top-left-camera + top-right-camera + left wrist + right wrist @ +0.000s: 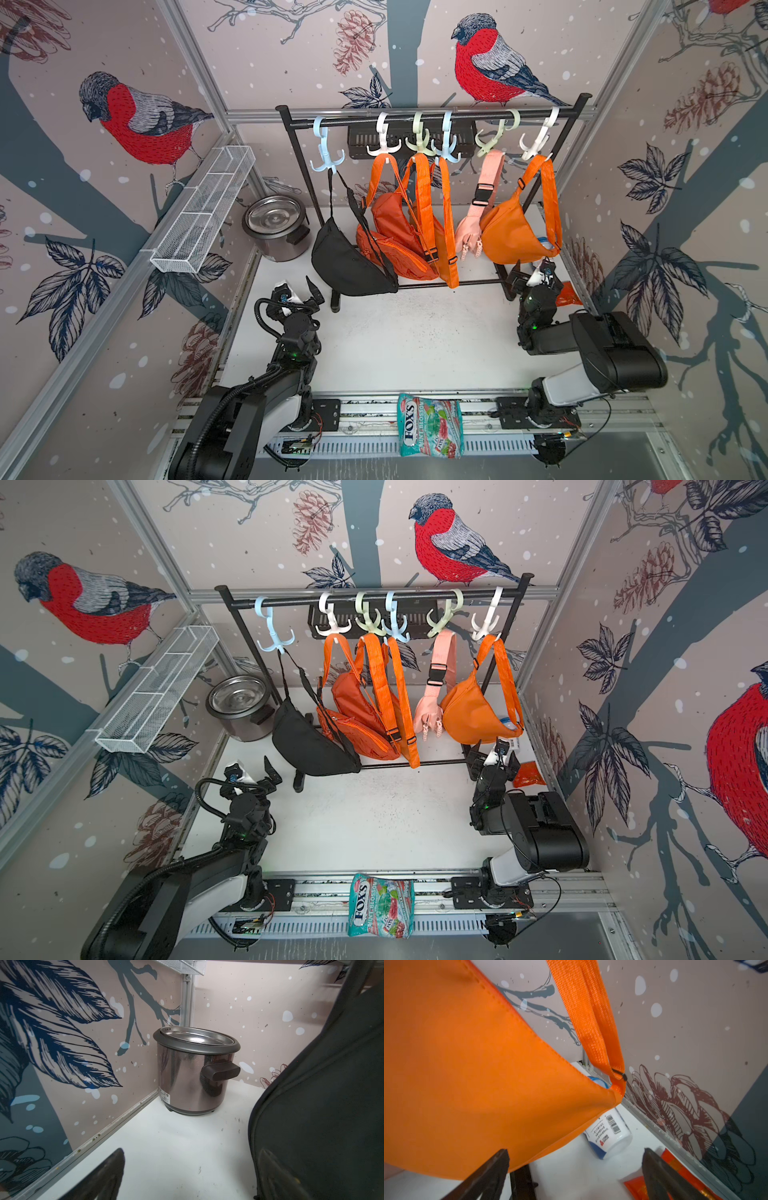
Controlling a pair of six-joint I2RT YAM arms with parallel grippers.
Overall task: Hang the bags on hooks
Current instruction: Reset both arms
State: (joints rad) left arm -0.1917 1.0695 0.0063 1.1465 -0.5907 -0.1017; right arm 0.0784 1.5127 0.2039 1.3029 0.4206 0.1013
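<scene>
Well, from my seat the left gripper [314,293] stands spread as wide as it goes, with nothing between its jaws; in its wrist view one of its fingers [276,1176] shows in front of the black bag [322,1105], and I cannot tell whether it touches the fabric; that bag hangs by its strap from the pale blue hook [326,156] at the left end of the rail [473,114], its body low and just beside the left gripper; the right gripper [535,270] is equally wide open and empty, sitting just below the orange bag [513,232], which hangs from the white hook [538,139] at the rail's right end; in the right wrist view the bag's underside sits close over the fingers [660,1174], yet nothing is pinched; a white bottle [610,1136] lies on the table beyond it; the rice cooker [187,1076] stands in the corner, apart from the left gripper; in both top views four more bags hang between the black one and the orange one.
</scene>
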